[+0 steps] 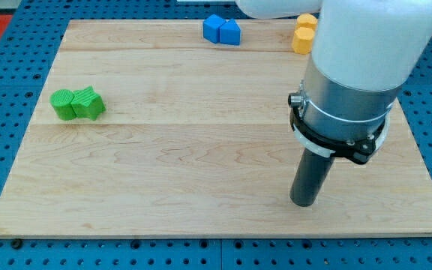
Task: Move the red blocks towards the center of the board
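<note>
No red block shows in the camera view; any red block is hidden, perhaps behind the arm. My tip (303,202) rests on the wooden board (178,150) at the lower right, far from every visible block. The arm's wide white and grey body (355,67) covers the board's upper right part.
Two green blocks (77,103) sit touching at the view's left. Two blue blocks (222,30) sit touching at the top edge. Two yellow blocks (304,34) stand at the top right, partly hidden by the arm. A blue pegboard (6,112) surrounds the board.
</note>
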